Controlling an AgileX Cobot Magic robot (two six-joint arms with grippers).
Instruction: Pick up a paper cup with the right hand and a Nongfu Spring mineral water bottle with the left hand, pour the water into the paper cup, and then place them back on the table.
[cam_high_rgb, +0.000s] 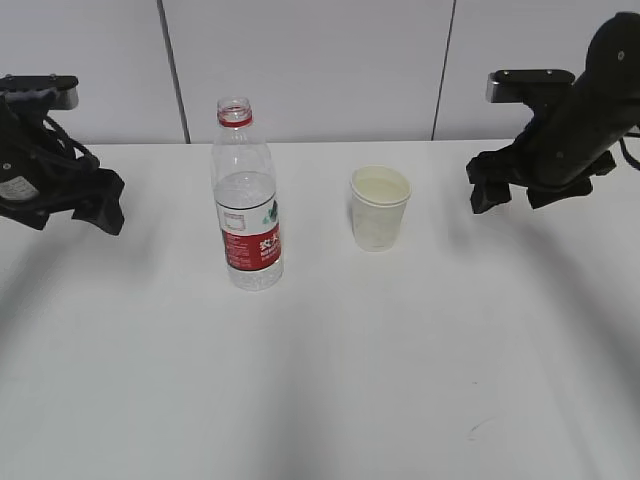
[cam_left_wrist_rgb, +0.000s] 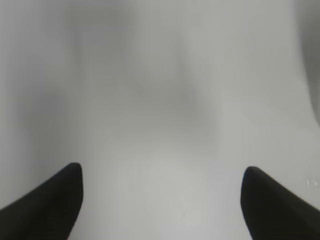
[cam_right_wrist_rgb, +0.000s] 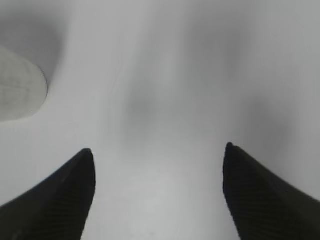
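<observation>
**Listener:** What is on the table in front of you?

**Operator:** I see the Nongfu Spring mineral water bottle (cam_high_rgb: 246, 195) standing upright on the white table (cam_high_rgb: 330, 380), left of centre. It is clear plastic with a red neck ring, no cap, and a red-and-white label around its lower half. The water (cam_high_rgb: 245, 192) fills it to roughly two thirds of its height.

**Listener:** And the cup?

**Operator:** The paper cup (cam_high_rgb: 380, 208) stands upright to the right of the bottle, near it but apart, somewhat farther back. It is off-white, well under half the bottle's height. I cannot tell whether anything is in it.

**Listener:** Where are your arms?

**Operator:** My left hand (cam_high_rgb: 95, 205) hangs at the far left edge, well apart from the bottle. My right hand (cam_high_rgb: 510, 185) hangs at the far right, near the cup but not touching it.

**Listener:** Are they holding anything?

**Operator:** No. In the left wrist view I see both dark fingertips (cam_left_wrist_rgb: 55, 202) spread wide with only bare, blurred table between them. In the right wrist view the fingertips (cam_right_wrist_rgb: 65, 195) are equally wide, again with only table between them. The cup's pale side shows blurred at that view's left edge (cam_right_wrist_rgb: 20, 90), outside the fingers.
</observation>
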